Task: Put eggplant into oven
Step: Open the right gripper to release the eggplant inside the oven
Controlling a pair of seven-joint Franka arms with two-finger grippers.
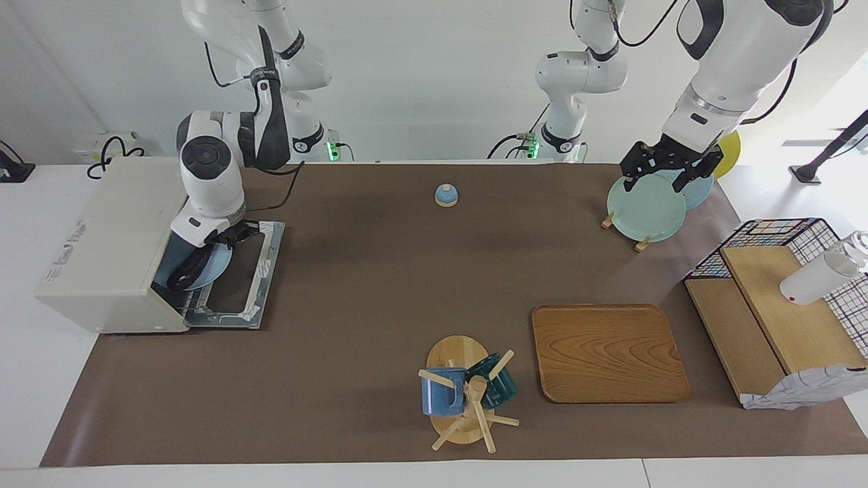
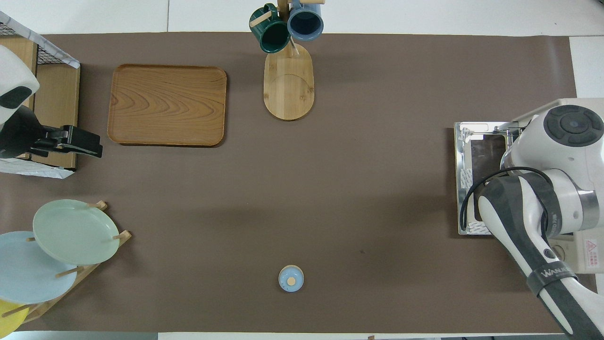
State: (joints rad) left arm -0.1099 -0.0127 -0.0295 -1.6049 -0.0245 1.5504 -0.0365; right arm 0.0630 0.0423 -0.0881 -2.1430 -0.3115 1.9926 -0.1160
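The cream-white oven [image 1: 102, 237] stands at the right arm's end of the table, its door [image 1: 252, 271] dropped flat. My right gripper [image 1: 229, 237] is shut on the rim of a light blue plate [image 1: 211, 266], over the inner end of the door. The plate pokes into the oven mouth. On it lies the dark eggplant [image 1: 185, 272], at the oven's opening. In the overhead view the right arm hides plate and eggplant; only the oven [image 2: 587, 250] and its door [image 2: 472, 189] show. My left gripper [image 1: 668, 173] waits open high up beside the plate rack [image 1: 624, 230].
A pale green plate [image 1: 645, 207] stands in the rack. A small blue dome [image 1: 445, 195] sits mid-table near the robots. A wooden tray [image 1: 609, 352] and a mug tree [image 1: 468, 396] lie farther out. A wire basket with wooden shelves [image 1: 780, 312] is at the left arm's end.
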